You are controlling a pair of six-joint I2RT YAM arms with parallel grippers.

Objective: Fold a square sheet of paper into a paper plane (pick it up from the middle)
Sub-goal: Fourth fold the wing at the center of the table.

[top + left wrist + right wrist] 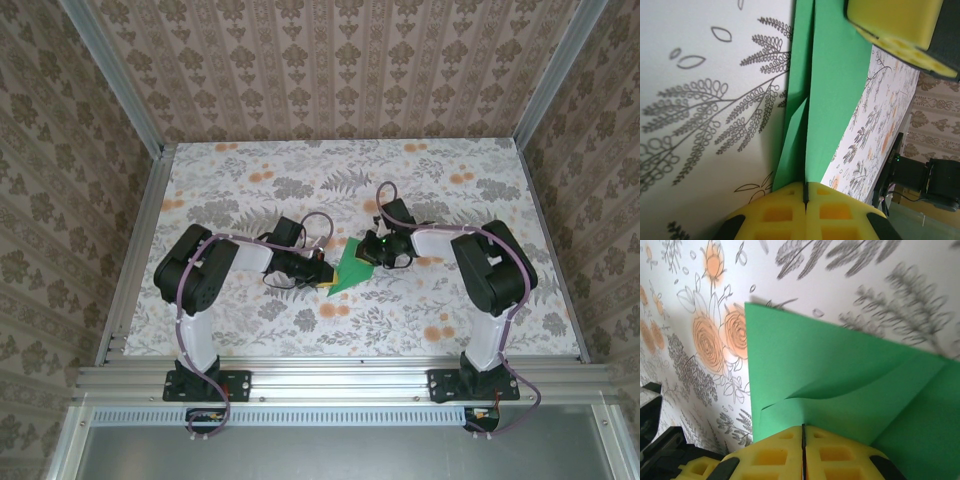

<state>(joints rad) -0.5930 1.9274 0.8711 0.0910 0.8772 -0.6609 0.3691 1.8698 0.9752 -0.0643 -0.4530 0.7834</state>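
Looking from above, I count two hands and one green paper, which sits near the middle of the flowered surface, between the two hands. The left hand meets the paper at its lower left corner. The right hand meets it at the upper right side. From this view the paper has the form of a triangle, wider at the top.

In the left wrist view, the two yellow pads of the left hand are pressed together with only a thin dark line between them, and the edge of the paper goes into this line. So the left hand is closed and it grips the paper. The paper is folded there: I see a long crease and more than one layer. One yellow pad of the right hand is at the top corner of this view, touching the same paper.

In the right wrist view, the pads of the right hand are also pressed together on the paper, but this hand only presses on it. One diagonal fold line crosses the paper at the right, and one layer lifts in a soft curve just above the pads. I cannot tell if the paper touches the surface or hangs a little above it.
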